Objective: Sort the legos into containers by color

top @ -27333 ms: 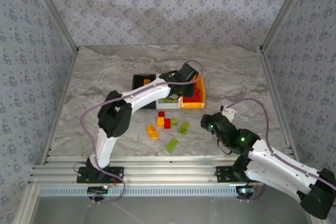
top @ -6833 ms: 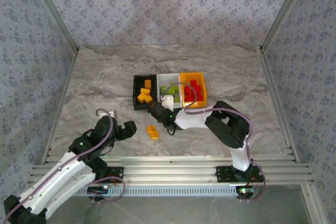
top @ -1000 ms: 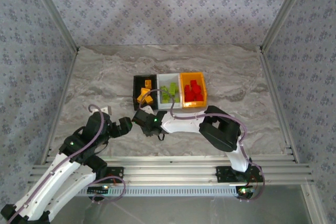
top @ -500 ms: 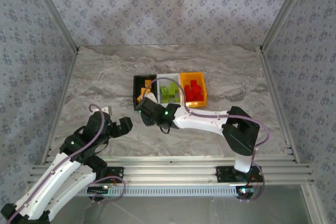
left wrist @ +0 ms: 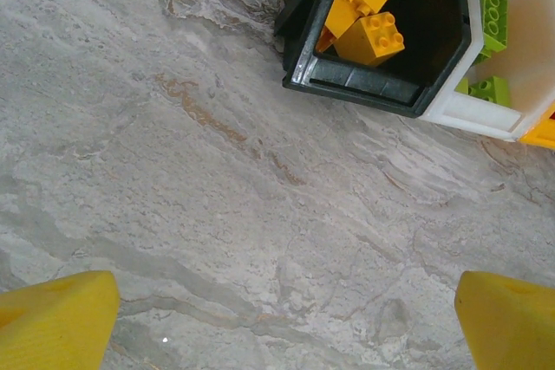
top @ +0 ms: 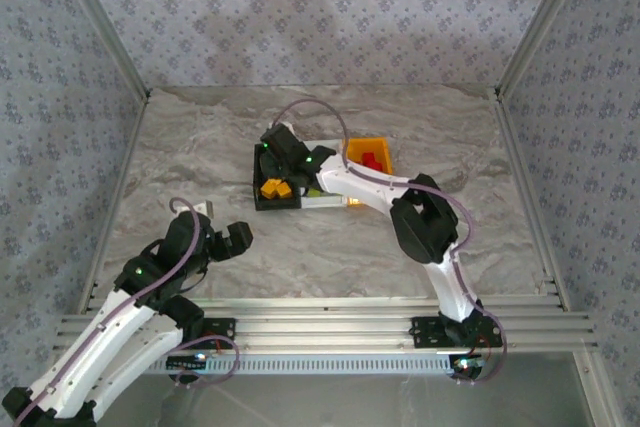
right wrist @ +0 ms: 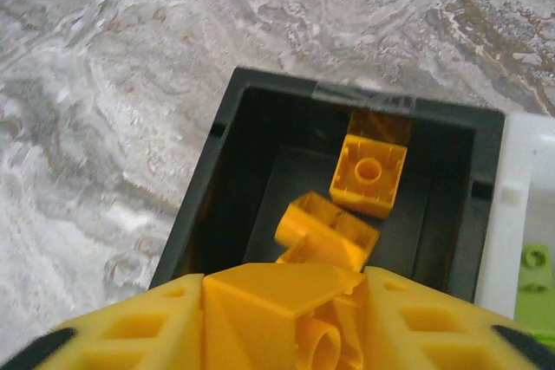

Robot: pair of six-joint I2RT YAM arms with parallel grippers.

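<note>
While my right jaws are letting go of an orange-yellow brick (right wrist: 290,309) over the black bin (right wrist: 212,188), I'm guessing a sloppy release is risking a bounce into the white bin (right wrist: 520,214); left jaws are hanging spread

The left hand (left wrist: 279,325) hangs over the marble counter (left wrist: 199,205), its yellow fingertips (left wrist: 52,322) spread wide at the lower corners. At the top, the black bin (left wrist: 364,93) holds orange-yellow legos (left wrist: 373,36). The adjoining white bin (left wrist: 486,116) holds lime green legos (left wrist: 492,13).
</note>
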